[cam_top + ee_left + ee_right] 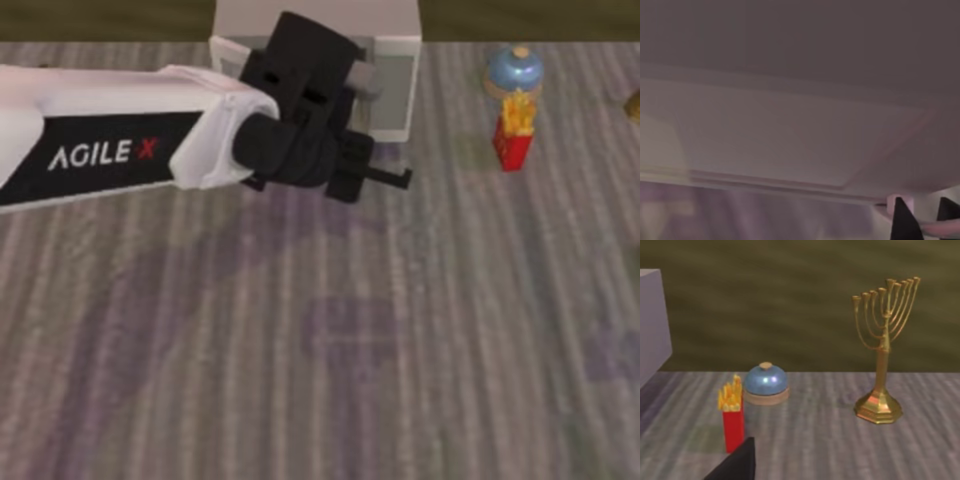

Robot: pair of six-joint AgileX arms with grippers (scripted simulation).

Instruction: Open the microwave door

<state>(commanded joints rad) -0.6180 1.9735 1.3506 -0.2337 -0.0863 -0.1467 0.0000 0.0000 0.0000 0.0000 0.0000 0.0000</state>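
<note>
The microwave (318,35) sits at the far edge of the desk (330,350), at the centre, front toward the near edge. The microwave door (385,90) looks at most barely ajar; the wrist and arm cover most of it, so I cannot tell how far it has swung.

The left gripper (385,178) is just in front of the door's lower edge, its fingers (902,220) pointing toward the desk's right edge. In the left wrist view the two dark tips stand slightly apart, with a pale rounded piece, probably the handle (900,202), between them. Whether they clamp it or only bracket it, I cannot tell.

To open it well, I judge the wrist should pull toward the near edge along an arc about the hinge, not straight back, so the fingers do not slip off.

A blue service bell (765,382), a red carton of fries (733,415) and a gold candelabrum (882,350) stand toward the far-right corner, well apart from the door's swing. The right gripper is out of the top view; its finger state is not visible.
</note>
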